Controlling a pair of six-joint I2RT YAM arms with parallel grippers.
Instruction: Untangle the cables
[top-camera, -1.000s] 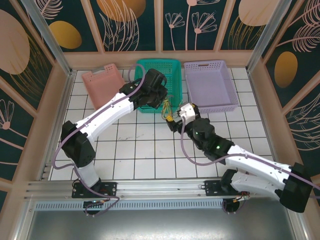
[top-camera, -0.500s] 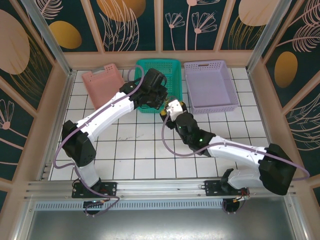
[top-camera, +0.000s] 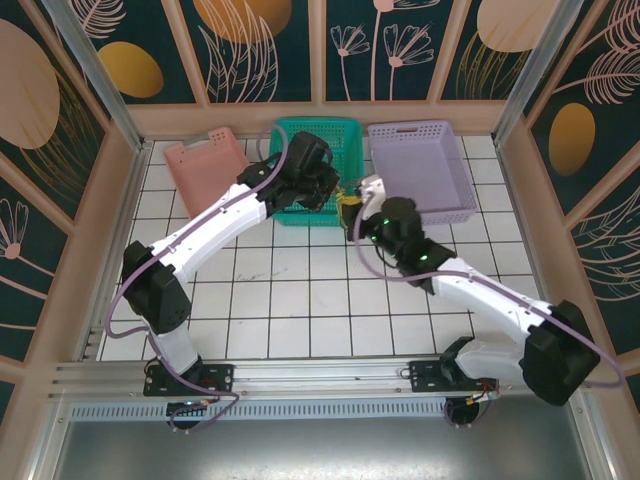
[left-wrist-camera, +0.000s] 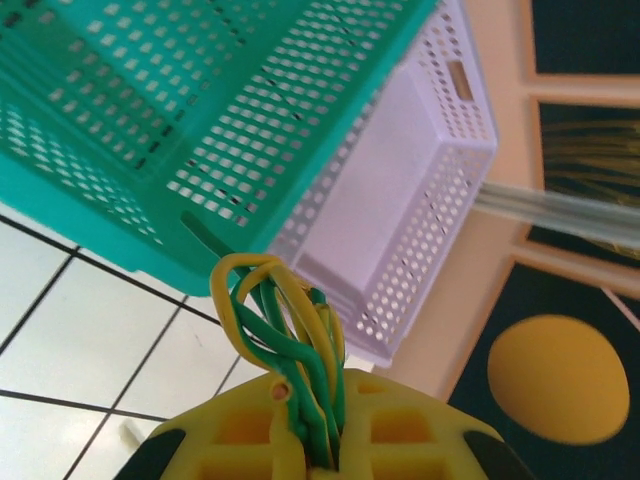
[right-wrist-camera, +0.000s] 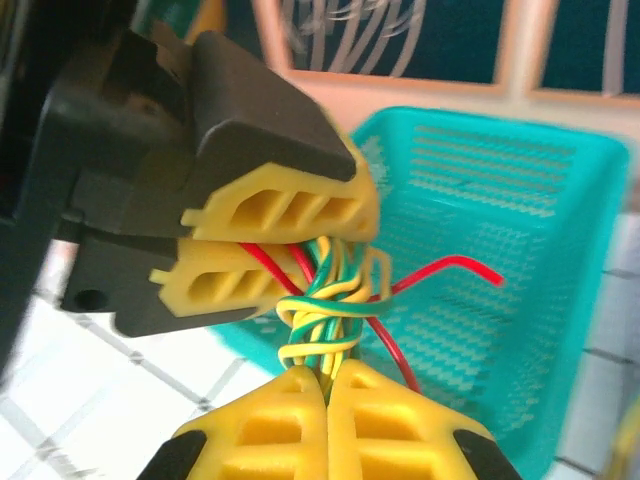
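Note:
The cables (right-wrist-camera: 325, 310) are a twisted bundle of yellow and green wires with a red wire (right-wrist-camera: 440, 270) looping out to the right. My right gripper (right-wrist-camera: 327, 385) is shut on the bundle's lower end. Just above it, my left gripper (right-wrist-camera: 285, 250) is shut on the upper end, only a short twisted stretch apart. In the left wrist view the cables (left-wrist-camera: 285, 320) rise from between my left gripper's (left-wrist-camera: 320, 440) yellow fingers. From above, both grippers meet at the cables (top-camera: 345, 207), held in the air over the front edge of the teal basket (top-camera: 320, 135).
Three baskets line the back of the tiled table: pink (top-camera: 205, 160), teal, and lilac (top-camera: 420, 165). The lilac basket (left-wrist-camera: 400, 200) lies right beside the held bundle. Open white tiles (top-camera: 300, 290) spread in front of the arms. Walls close in the sides.
My right gripper moved sideways to the bundle under the left gripper and went from open to shut on the cables. The left arm stayed put.

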